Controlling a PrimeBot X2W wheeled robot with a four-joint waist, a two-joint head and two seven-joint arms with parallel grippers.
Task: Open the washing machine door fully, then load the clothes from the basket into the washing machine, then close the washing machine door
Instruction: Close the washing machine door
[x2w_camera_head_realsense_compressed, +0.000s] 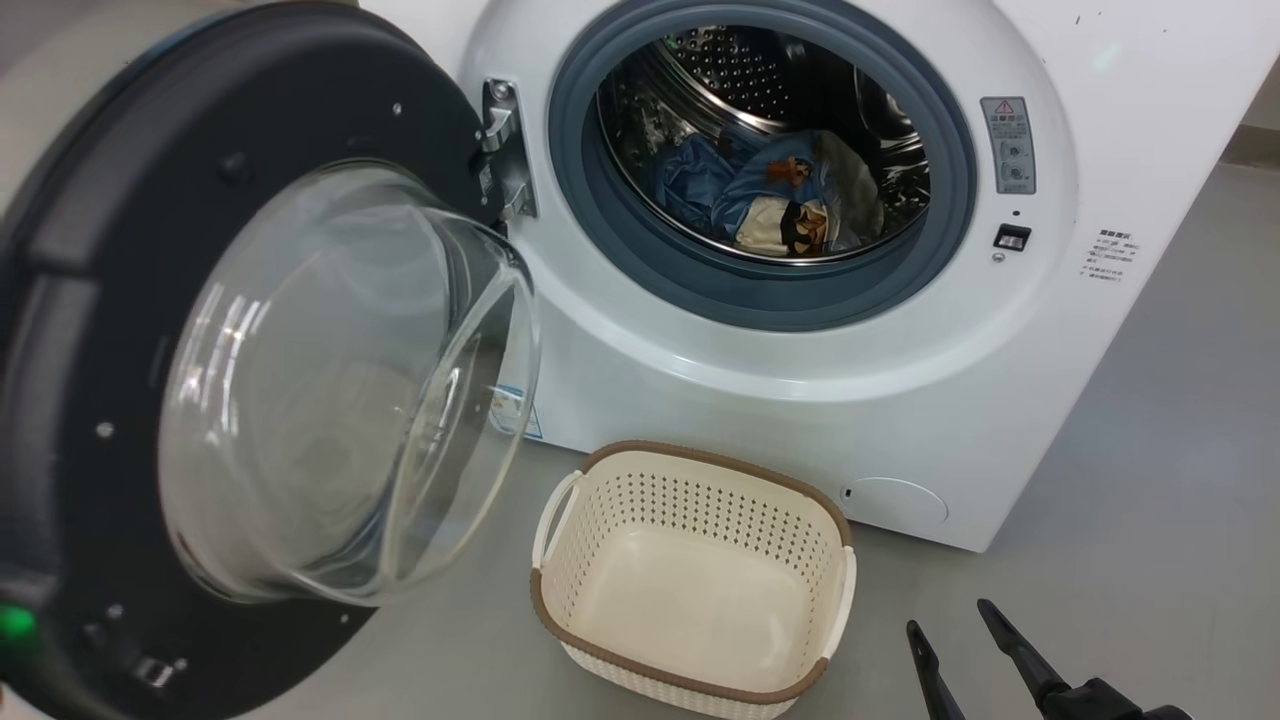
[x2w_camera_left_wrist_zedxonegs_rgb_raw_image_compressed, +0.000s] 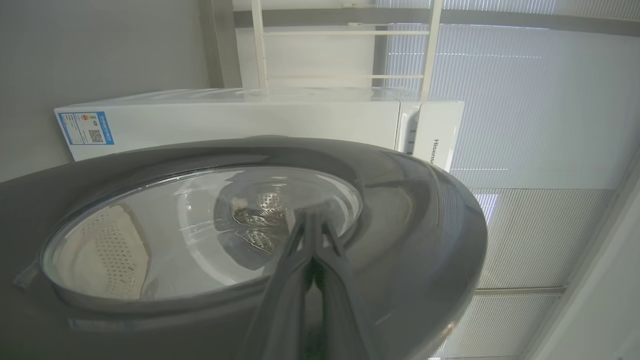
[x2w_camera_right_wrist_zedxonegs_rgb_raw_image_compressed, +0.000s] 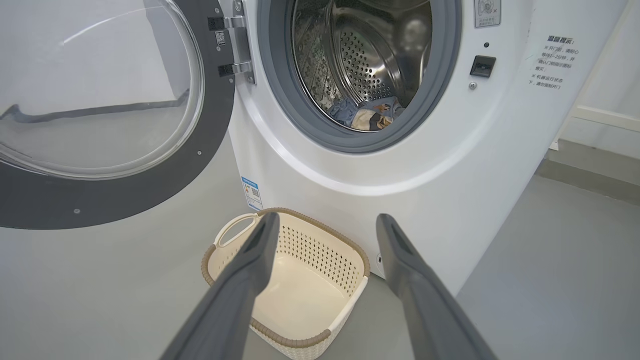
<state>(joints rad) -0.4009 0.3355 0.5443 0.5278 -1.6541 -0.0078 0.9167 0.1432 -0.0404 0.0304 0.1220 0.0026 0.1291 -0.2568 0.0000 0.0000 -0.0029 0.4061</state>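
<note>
Left pincer (x2w_camera_left_wrist_zedxonegs_rgb_raw_image_compressed: 312, 220), squeezed shut, sits by the outside of the washing machine door (x2w_camera_head_realsense_compressed: 100, 250), which hangs open at the left; right pincer (x2w_camera_head_realsense_compressed: 948, 615) is wide, lower right. Up top is the washing machine (x2w_camera_head_realsense_compressed: 760, 390), the basket (x2w_camera_head_realsense_compressed: 690, 455) sits empty at bottom middle, and the clothes (x2w_camera_head_realsense_compressed: 770, 190) lie inside the drum. I think it is best to push the black rim gently until it shuts.

White front-loading washing machine (x2w_camera_head_realsense_compressed: 900, 400) with the washing machine door (x2w_camera_head_realsense_compressed: 340, 390) swung wide open on its left hinge, black rim and clear glass bowl facing outward. The clothes (x2w_camera_head_realsense_compressed: 780, 195), light blue, orange-brown and cream, lay crumpled inside. The basket (x2w_camera_head_realsense_compressed: 690, 455) stood upright and empty just before the machine's base.
</note>
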